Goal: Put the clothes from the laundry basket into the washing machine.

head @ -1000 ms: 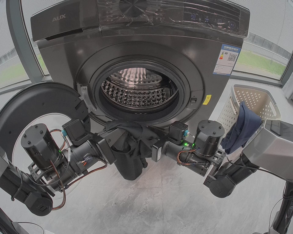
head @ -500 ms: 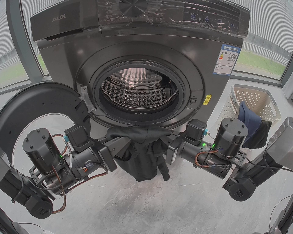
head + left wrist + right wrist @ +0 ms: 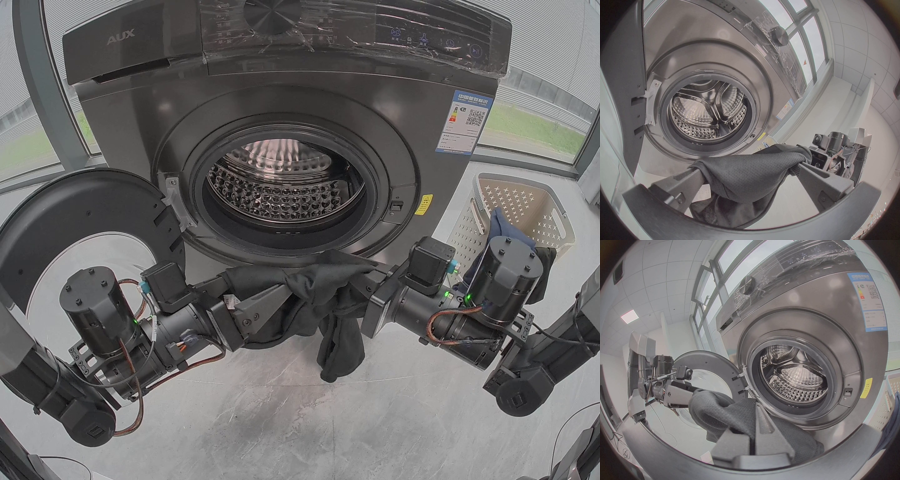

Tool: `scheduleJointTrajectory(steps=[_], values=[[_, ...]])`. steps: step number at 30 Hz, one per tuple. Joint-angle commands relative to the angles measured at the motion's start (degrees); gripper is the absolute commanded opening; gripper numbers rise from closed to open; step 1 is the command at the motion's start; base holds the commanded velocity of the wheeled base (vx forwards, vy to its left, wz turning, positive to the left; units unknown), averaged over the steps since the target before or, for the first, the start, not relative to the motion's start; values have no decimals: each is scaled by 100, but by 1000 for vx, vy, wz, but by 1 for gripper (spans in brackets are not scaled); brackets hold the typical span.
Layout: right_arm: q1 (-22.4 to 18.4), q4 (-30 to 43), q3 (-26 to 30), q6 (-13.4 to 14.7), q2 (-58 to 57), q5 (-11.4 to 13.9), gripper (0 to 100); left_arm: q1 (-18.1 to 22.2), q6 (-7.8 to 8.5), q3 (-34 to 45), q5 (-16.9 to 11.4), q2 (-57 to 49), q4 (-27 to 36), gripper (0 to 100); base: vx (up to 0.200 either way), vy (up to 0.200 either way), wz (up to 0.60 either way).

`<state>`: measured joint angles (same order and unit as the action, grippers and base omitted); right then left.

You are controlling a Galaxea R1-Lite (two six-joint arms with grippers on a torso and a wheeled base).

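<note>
A dark grey garment [image 3: 312, 287] hangs stretched between my two grippers, just below the washing machine's open port [image 3: 281, 181]. My left gripper [image 3: 256, 286] is open, its fingers [image 3: 678, 187] spread wide with the garment [image 3: 747, 178] draped across both. My right gripper [image 3: 370, 279] is shut on the garment's other end, and the right wrist view shows cloth [image 3: 725, 415] pinched at its closed tips [image 3: 754, 421]. A loose tail of cloth [image 3: 340, 356] dangles toward the floor. The white laundry basket [image 3: 550, 215] stands at the right with a blue garment [image 3: 503, 225] over its rim.
The round machine door [image 3: 75, 212] stands swung open at the left, close to my left arm. The drum [image 3: 703, 112] looks bare inside. A second dark cloth [image 3: 547, 256] hangs on the basket's near edge. Grey floor [image 3: 300, 425] lies open below the arms.
My grippers have drawn apart, the right one shifting right toward the basket. The garment, bunched and hanging before, is now pulled out wide between them.
</note>
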<state>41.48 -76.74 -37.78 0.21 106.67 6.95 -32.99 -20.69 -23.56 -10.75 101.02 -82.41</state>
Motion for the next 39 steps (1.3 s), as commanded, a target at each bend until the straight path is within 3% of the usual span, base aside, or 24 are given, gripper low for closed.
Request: scheduleJointTrajectory(steps=[1,5,14,26,30,39], values=[[-18,1,-10,6,-111,-53,0,-6,3,62,-6,111,-12,100,0,0,0],[-88,1,-160,6,-94,-229,0,-6,3,247,-6,102,-21,100,0,0,0],[-79,10,-221,41,-111,-229,0,12,12,432,12,234,-74,100,0,0,0],[-9,27,-230,76,-76,-238,0,91,100,370,-6,858,-601,100,0,0,0],[0,19,-230,76,-58,-238,0,108,188,177,-32,1016,-601,100,0,0,0],[9,19,-212,76,-58,-238,0,161,205,-289,-32,1376,-601,100,0,0,0]])
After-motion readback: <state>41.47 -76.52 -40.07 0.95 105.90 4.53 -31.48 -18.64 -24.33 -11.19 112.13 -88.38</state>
